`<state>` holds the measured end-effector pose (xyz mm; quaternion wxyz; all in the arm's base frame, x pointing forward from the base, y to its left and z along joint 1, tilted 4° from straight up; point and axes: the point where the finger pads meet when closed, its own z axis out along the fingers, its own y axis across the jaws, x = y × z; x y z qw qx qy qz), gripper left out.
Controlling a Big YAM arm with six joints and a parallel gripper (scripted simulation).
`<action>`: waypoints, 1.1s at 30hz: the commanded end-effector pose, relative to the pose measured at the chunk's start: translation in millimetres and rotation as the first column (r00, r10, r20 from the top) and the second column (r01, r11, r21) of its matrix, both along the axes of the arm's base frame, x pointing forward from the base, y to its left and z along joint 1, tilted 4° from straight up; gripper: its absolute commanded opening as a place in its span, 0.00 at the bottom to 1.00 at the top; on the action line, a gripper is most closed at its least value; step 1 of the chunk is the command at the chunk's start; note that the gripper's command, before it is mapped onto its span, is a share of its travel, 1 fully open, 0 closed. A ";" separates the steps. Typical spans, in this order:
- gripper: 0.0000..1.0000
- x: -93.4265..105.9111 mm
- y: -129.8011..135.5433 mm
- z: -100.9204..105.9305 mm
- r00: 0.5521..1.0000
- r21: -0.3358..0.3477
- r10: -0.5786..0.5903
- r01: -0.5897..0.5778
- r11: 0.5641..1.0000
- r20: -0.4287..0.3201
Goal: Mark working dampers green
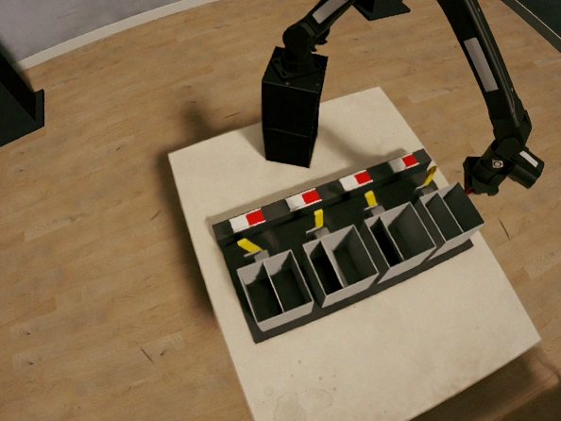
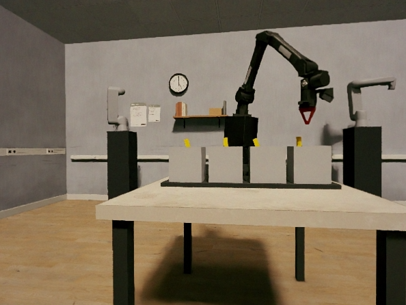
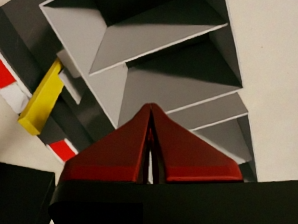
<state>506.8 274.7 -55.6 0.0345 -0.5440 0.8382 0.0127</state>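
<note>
Yellow levers (image 1: 248, 245) (image 2: 225, 141) (image 3: 42, 98) tilted variously along the lengthwise damper row, gripper (image 1: 467, 191) (image 2: 307, 123) (image 3: 150, 112) clenched and unladen above.

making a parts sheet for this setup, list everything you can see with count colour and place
dampers: four, grey, in a row on the base
base: one, black, on the table
table: one, off-white top, black legs
status sliders: four, white and red, along the base's edge nearest the pedestal
levers: four, yellow, one per damper
clock: one, black and white, back wall
shelf: one, brown, back wall
pedestal: one, black, under the arm
arm: one, black
gripper: one, red fingers, above the right-hand damper
</note>
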 end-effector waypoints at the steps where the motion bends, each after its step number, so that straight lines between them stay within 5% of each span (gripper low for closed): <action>1: 0.00 20.9 12.1 21.2 0.986 0.015 0.156 -0.157 0.987 0.067; 10: 0.00 20.6 12.6 21.2 0.929 -0.010 0.362 -0.362 0.932 0.080; 16: 0.00 20.5 9.5 20.7 0.921 -0.013 0.381 -0.381 0.924 0.079; 33: 0.00 24.6 -163.0 5.9 0.926 -0.026 0.373 -0.372 0.928 0.062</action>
